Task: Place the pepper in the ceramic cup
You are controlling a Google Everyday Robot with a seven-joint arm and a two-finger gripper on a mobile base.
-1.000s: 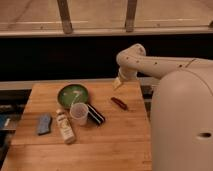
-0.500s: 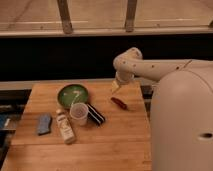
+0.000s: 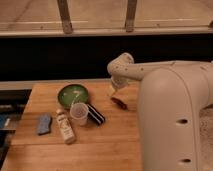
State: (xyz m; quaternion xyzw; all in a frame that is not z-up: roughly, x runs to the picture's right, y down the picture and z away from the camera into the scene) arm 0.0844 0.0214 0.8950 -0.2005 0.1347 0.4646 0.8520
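The pepper [image 3: 119, 102] is a small dark red piece lying on the wooden table [image 3: 110, 140], right of centre and close to my white arm. My gripper [image 3: 115, 90] hangs just above the pepper's left end, pointing down, open and holding nothing. The ceramic cup [image 3: 79, 112] is pale and stands upright to the pepper's left, in front of a green plate. Part of the pepper's right end sits in the shadow of the arm.
A green round plate [image 3: 73, 94] sits behind the cup. A black-and-white striped oblong object [image 3: 96, 115] lies right beside the cup. A cream bottle [image 3: 65, 126] lies at the front left, with a blue object [image 3: 44, 124] to its left. My arm's bulky white body [image 3: 172, 120] fills the right side.
The gripper has come down and slightly left, closer to the pepper. The things on the table have not moved.
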